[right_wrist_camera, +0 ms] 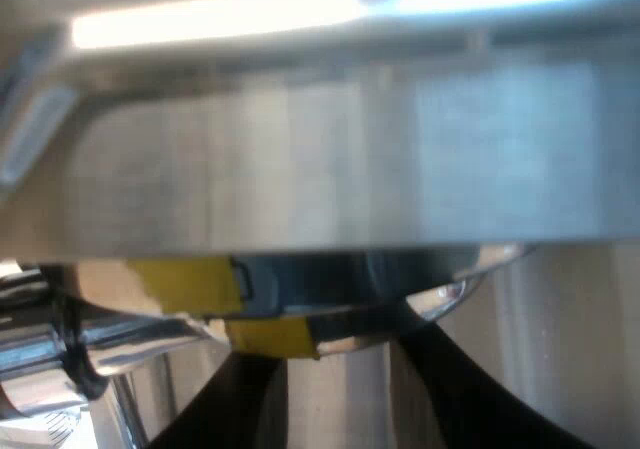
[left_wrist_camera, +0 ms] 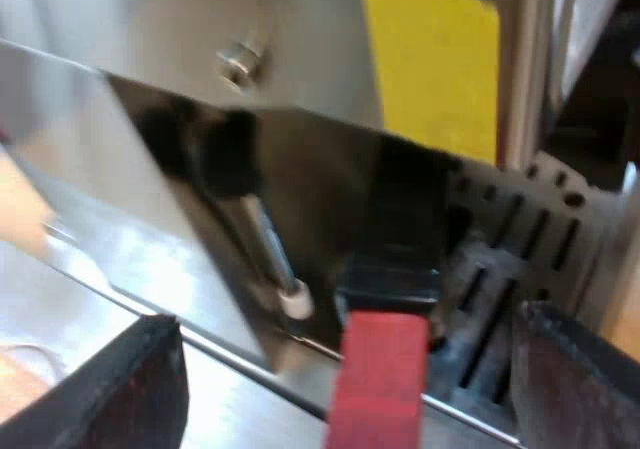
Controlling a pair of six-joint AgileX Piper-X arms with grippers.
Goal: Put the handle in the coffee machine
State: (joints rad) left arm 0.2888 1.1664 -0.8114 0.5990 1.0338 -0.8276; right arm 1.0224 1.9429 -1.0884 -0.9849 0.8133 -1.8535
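Now at the machine's front: handle's red end sits btwn spread fingers

Left gripper (left_wrist_camera: 345, 374) hangs close to the front of the espresso machine (left_wrist_camera: 200, 29), its two black fingers (left_wrist_camera: 120, 394) set wide apart w/ nothing pinched. The handle (left_wrist_camera: 392, 284), dark along its length, juts out toward the gripper from the shadowed recess under the steel front. Its red end (left_wrist_camera: 375, 384) lies btwn the fingers and, as far as can be seen, touches neither. Whether the far end of the handle is locked in can't be told, since shadow hides it.

Just beside the handle, a thin metal rod (left_wrist_camera: 268, 244) w/ a pale tip slants down across a polished steel panel that mirrors the dark shapes near it. On the handle's other side, near its red end, lies the slotted drip tray (left_wrist_camera: 520, 259). Farther up the machine's front are a small bolt (left_wrist_camera: 240, 61) and a yellow patch (left_wrist_camera: 430, 59).

Right wrist view: the right gripper (right_wrist_camera: 328, 339) is up very near the machine's brushed steel, under an overhanging steel edge. Just beyond the gripper sit a yellow piece (right_wrist_camera: 190, 284) and a dark part, too close to make out. A chrome fitting (right_wrist_camera: 40, 359) stands beside them. This gripper is spread, w/ nothing seen pinched.
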